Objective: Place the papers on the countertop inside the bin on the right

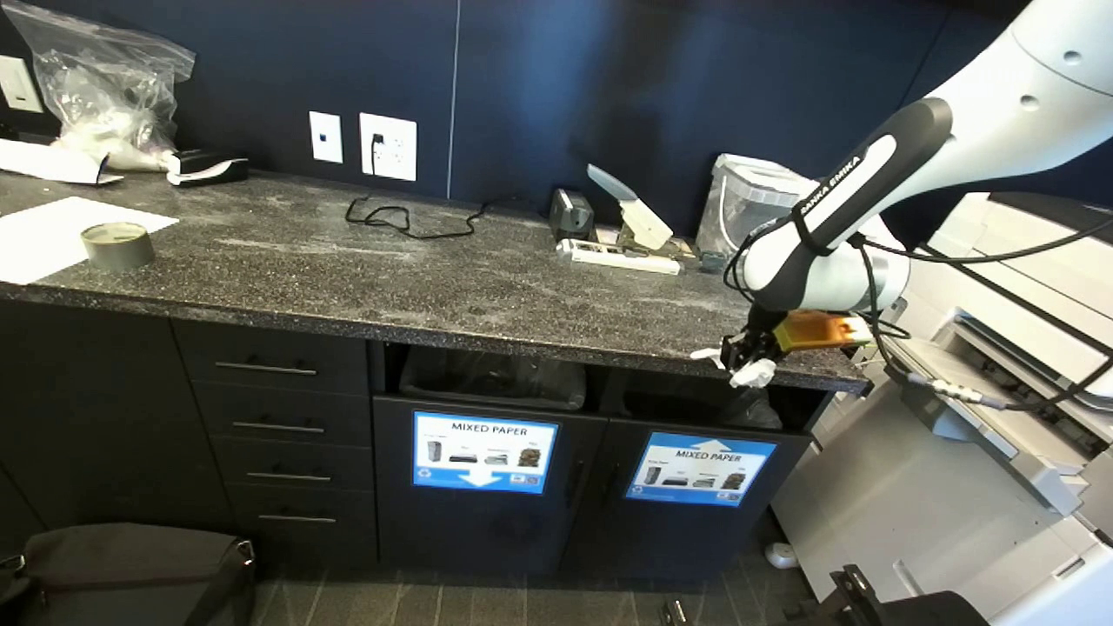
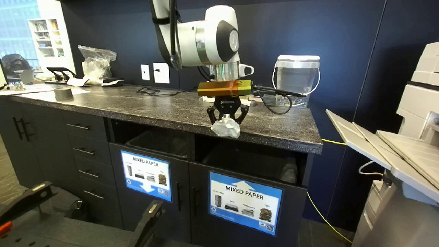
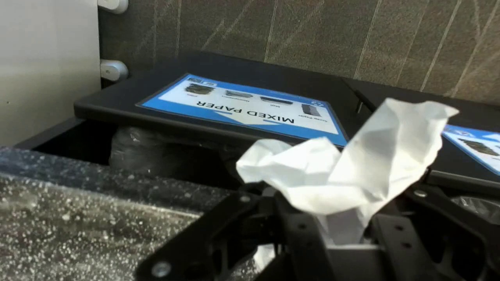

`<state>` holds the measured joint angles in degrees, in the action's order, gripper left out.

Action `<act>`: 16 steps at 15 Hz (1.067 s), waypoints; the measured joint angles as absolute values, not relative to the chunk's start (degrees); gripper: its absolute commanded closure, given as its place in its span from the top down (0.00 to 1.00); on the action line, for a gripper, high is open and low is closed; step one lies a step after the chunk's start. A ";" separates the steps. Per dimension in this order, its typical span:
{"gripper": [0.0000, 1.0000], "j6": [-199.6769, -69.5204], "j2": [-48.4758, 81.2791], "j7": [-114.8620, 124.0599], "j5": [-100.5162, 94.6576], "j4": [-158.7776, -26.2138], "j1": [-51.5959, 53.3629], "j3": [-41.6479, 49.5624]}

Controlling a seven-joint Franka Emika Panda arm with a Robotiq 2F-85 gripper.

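Note:
A crumpled white paper (image 2: 225, 128) sticks out of my gripper (image 2: 226, 118), whose jaws are closed around it. In both exterior views it hangs at the front edge of the countertop (image 2: 281, 132), higher than the slot of the bin on the right (image 2: 295, 206). Seen from the wrist, the paper (image 3: 351, 168) spreads beyond the fingertips and hides part of the bin's blue-edged label (image 3: 250, 107). The dark slot (image 3: 183, 156) lies past the counter edge. A small white patch (image 3: 265, 255) shows behind the finger linkage; I cannot tell whether it is separate paper.
A twin compartment (image 1: 487, 530) adjoins the bin. Behind the gripper stand a stapler (image 1: 643, 222) and a translucent tub (image 2: 296, 79). Tape (image 1: 117, 248), a flat white sheet (image 1: 52, 226) and a plastic bag (image 1: 113, 100) occupy the far end. A printer (image 1: 939, 452) stands beside the counter.

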<state>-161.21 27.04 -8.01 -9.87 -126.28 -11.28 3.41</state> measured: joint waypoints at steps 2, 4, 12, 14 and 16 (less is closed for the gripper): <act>0.11 -164.30 26.31 -6.37 -9.71 -130.01 -10.76 3.84; 0.11 -165.84 26.41 -5.69 -9.26 -132.56 -10.48 3.83; 0.11 -181.79 34.67 -5.56 -0.72 -135.64 -13.61 -1.47; 0.11 -188.63 38.59 -4.89 -0.60 -135.49 -14.49 -2.38; 0.10 -195.33 42.43 -4.12 -0.61 -134.93 -14.48 -2.14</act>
<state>-195.33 42.43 -4.12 -0.61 -134.93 -14.48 -2.14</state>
